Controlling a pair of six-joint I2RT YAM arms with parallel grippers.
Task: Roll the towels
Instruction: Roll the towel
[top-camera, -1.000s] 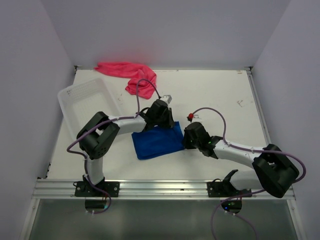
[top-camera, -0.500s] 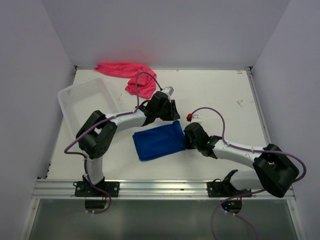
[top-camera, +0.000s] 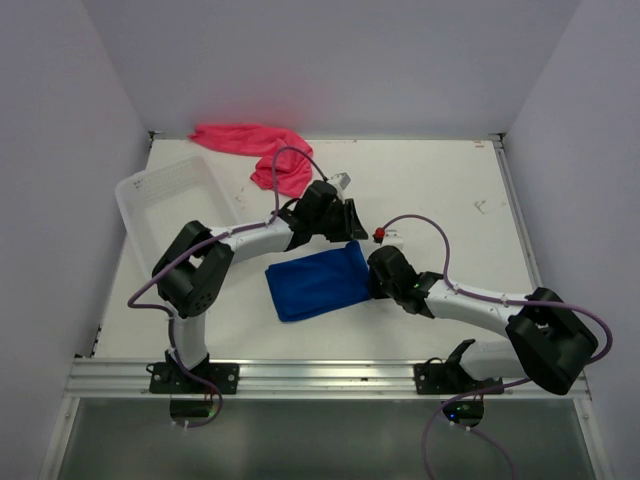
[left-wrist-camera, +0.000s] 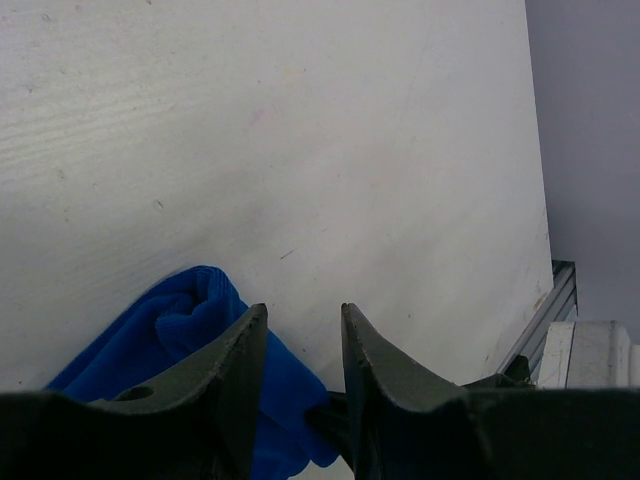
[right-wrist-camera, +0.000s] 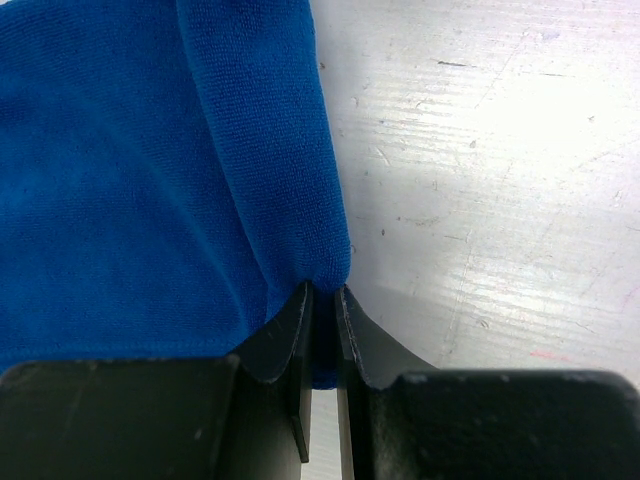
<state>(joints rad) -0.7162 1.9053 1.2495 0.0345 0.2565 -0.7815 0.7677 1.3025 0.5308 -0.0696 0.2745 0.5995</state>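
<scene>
The royal blue towel (top-camera: 316, 281) lies flat-folded mid-table, its right edge rolled into a thick fold (right-wrist-camera: 270, 150). My right gripper (top-camera: 372, 276) is shut on that rolled edge; in the right wrist view the jaws (right-wrist-camera: 322, 300) pinch blue cloth between them. Just beyond the towel's far right corner hovers my left gripper (top-camera: 347, 225), open and holding nothing. Its wrist view has the blue towel (left-wrist-camera: 170, 330) under the left finger, with bare table showing in the gap of the gripper (left-wrist-camera: 300, 335). The pink-red towel (top-camera: 255, 150) lies crumpled at the table's far edge.
A white slotted plastic basket (top-camera: 165, 195) stands tilted at the far left, beside the left arm. Grey walls close in three sides of the white table (top-camera: 440, 190). An aluminium rail (top-camera: 320, 375) runs along the near edge with both arm bases.
My left gripper has opened, let go of the blue towel's far edge and drawn back away from it. The right gripper has kept its pinch in place.
</scene>
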